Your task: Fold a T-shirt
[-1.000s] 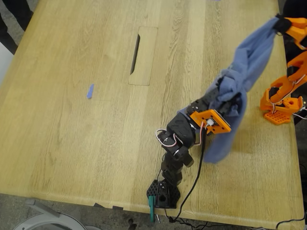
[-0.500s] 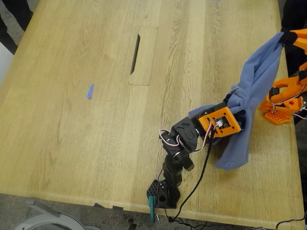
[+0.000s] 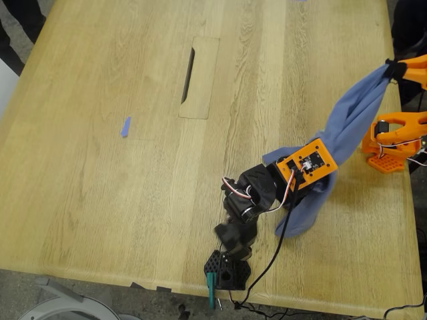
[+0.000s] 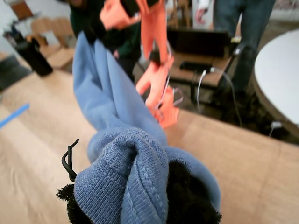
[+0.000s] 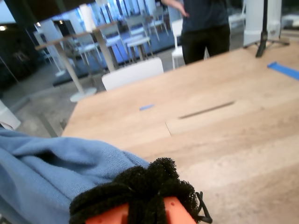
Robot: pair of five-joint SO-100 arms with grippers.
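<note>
The periwinkle-blue T-shirt is bunched into a twisted rope, stretched between both grippers above the table at the exterior view's right. No print shows. My first gripper, on the black arm under its orange camera plate, is shut on the shirt's lower bunch. The first wrist view shows a ribbed hem squeezed between the black foam pads. My second gripper, on the orange arm, is shut on the shirt's upper end. A loose tail hangs down to the table.
A cable slot flap lies in the wooden table, with a small blue tape scrap toward the exterior view's left. The orange arm's base and the black arm's base sit near the table's edges. People stand beyond the table.
My first gripper has swung toward the exterior view's right with the shirt. My second gripper has dropped lower in that view. The shirt is pulled straighter and its tail has shifted.
</note>
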